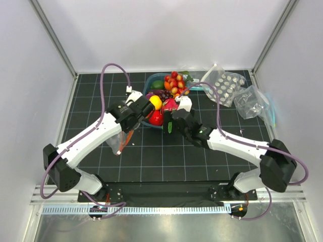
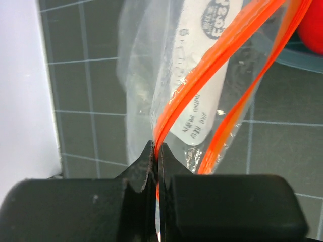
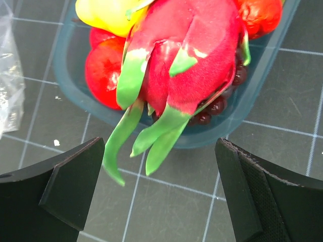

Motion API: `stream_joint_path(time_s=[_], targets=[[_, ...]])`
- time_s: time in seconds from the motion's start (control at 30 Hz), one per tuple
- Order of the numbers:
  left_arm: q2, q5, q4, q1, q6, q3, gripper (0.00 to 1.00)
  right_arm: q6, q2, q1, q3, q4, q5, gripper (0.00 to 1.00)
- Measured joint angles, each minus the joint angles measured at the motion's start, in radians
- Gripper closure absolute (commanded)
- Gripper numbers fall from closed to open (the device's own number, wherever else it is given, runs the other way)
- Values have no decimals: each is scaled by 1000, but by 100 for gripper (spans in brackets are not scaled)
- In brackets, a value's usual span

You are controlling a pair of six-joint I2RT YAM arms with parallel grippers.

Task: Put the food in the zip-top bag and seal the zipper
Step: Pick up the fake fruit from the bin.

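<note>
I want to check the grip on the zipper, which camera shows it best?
The left wrist view: the zipper is close-up, pinched in the shut left pincer. The top view shows only an orange sliver below that pincer; the right wrist view shows none.

Bare mat [image 3: 282,151] lies between my right gripper [image 3: 160,151] and the tray [image 3: 265,63]. Leaves of the pink fruit [image 3: 202,55] overhang that gap.

The white label [image 2: 199,115] on the zip-top bag [image 2: 141,75] carries a dark round stamp [image 2: 214,17] with digits that look like "203". The smaller print below it is too blurred to read.
</note>
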Motion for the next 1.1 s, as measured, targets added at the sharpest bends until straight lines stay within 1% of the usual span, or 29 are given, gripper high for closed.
stream_joint_path(time_s=[0.23,0.3,0.37,0.4,0.43,0.47,0.5,0.53,0.63,0.73,1.1], targets=[[25,93,105,0,24,-44,100,31,140,-29,57,12,5,1],[25,108,120,0,26,-50,100,39,156,-36,61,16,11,8],[25,121,131,0,27,-51,100,48,162,-49,60,22,7,29],[25,127,137,0,29,-51,100,50,163,-56,55,35,2,42],[24,134,142,0,29,-51,100,48,162,-64,50,45,-3,69],[24,143,149,0,32,-51,100,43,161,-74,42,54,-13,83],[23,151,154,0,34,-51,100,43,159,-84,33,55,-19,94],[22,159,159,0,37,-53,100,40,156,-94,22,68,-32,99],[11,187,174,0,52,-62,100,21,137,-113,5,85,-63,99],[9,203,183,0,59,-62,100,-27,83,-120,-24,82,-101,99],[7,256,239,0,80,-110,100,-151,-227,-120,-137,-25,-283,99]])
